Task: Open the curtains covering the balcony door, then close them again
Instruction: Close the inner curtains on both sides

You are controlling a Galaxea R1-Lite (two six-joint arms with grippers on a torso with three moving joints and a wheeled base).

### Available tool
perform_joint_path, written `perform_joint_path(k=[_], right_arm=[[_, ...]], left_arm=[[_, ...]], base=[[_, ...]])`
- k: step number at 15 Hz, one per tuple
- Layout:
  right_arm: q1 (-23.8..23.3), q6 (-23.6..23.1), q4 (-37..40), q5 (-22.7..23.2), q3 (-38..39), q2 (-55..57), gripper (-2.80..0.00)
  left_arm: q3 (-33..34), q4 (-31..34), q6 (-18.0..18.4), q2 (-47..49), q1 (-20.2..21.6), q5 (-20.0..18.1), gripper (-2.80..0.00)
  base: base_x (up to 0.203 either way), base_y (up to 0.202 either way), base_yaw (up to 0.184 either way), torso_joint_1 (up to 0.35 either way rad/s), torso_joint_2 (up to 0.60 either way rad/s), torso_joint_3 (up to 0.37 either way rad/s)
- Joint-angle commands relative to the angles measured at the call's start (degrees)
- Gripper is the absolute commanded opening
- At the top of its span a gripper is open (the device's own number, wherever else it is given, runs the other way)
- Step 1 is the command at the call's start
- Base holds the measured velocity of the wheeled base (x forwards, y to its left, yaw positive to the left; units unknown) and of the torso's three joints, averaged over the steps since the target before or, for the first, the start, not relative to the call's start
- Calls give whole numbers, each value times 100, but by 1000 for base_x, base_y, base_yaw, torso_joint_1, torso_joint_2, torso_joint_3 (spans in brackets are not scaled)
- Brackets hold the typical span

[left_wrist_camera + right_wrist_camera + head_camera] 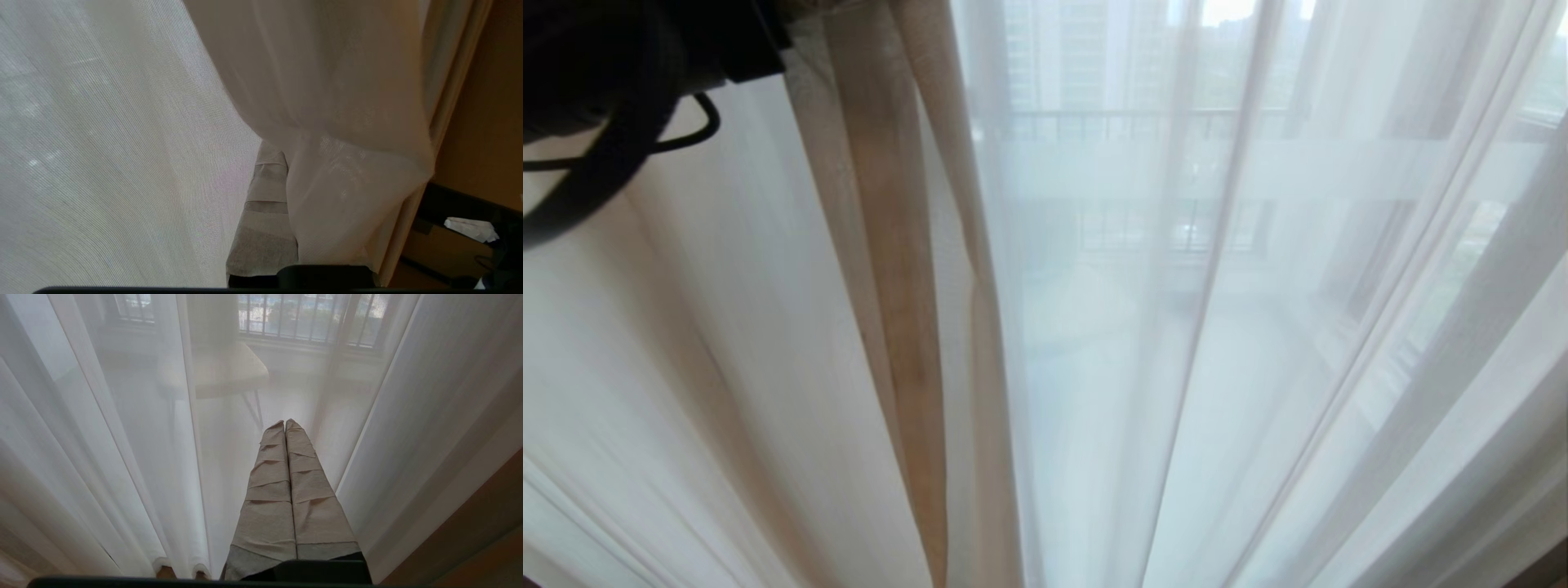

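The curtains fill every view. A thick cream-beige fold [890,245] hangs left of centre, and its top is bunched toward my dark left arm [621,65] in the upper left corner. The white sheer [1176,367] covers everything to its right. In the left wrist view my left gripper [282,159] is shut on the curtains: one taped finger [265,196] shows, and pale cloth [347,183] drapes over the other. My right gripper [285,422] is shut and empty, pointing at the sheer [122,437]. The balcony door [1143,175] shows only dimly through the sheer, as a pale band.
Railing bars [302,318] and a pale table [229,371] show faintly beyond the sheer. A brown wall [482,122] and a dark shelf holding white paper [470,228] lie beside the left gripper. Brown wood [470,539] runs along the curtain's edge.
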Motion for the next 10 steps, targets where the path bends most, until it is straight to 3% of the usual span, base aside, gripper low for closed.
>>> perform_joint_path(k=[1,3,10], right_arm=[[4,-4,-6,5,0,-2,-280],[-2,-4,-5,5,0,-2,-280],[-2,-4,2,5,0,-2,-280]], left_arm=[[-331,-5,-4,488,-711,311,-280],[-387,-12,-4,585,-950,547,-280],[-324,-4,-30,606,-932,558,-280]], base=[[0,0,0,0,0,0],[0,0,0,0,0,0],[0,0,0,0,0,0]])
